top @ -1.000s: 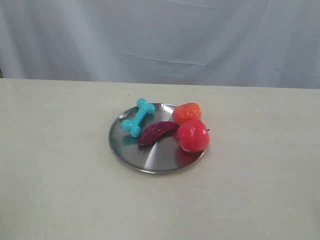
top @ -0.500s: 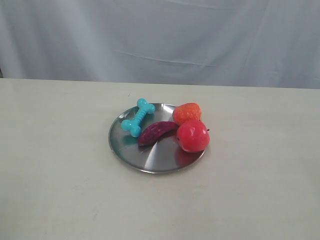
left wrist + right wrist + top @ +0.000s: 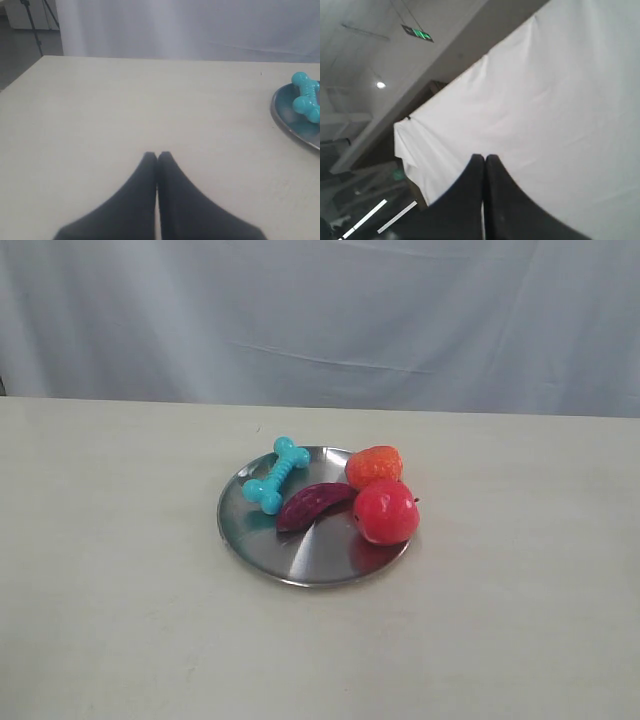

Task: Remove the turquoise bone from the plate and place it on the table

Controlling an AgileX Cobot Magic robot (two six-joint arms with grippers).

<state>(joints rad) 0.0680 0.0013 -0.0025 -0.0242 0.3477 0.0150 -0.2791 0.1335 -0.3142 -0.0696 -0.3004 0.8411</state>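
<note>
The turquoise bone [image 3: 276,474] lies on the far left part of the silver plate [image 3: 300,562], one knobbed end over the rim. The plate rests in the middle of the pale beige table [image 3: 120,570]. Neither gripper shows in the exterior view. In the left wrist view my left gripper [image 3: 157,155] is shut and empty over bare table, well apart from the bone [image 3: 305,97] and plate [image 3: 287,125] at that picture's edge. My right gripper [image 3: 484,157] is shut and empty, pointing up at a white curtain.
On the plate beside the bone lie a dark purple oblong toy [image 3: 312,505], an orange-red strawberry toy [image 3: 374,466] and a red apple toy [image 3: 385,512]. A white curtain [image 3: 320,320] hangs behind the table's far edge.
</note>
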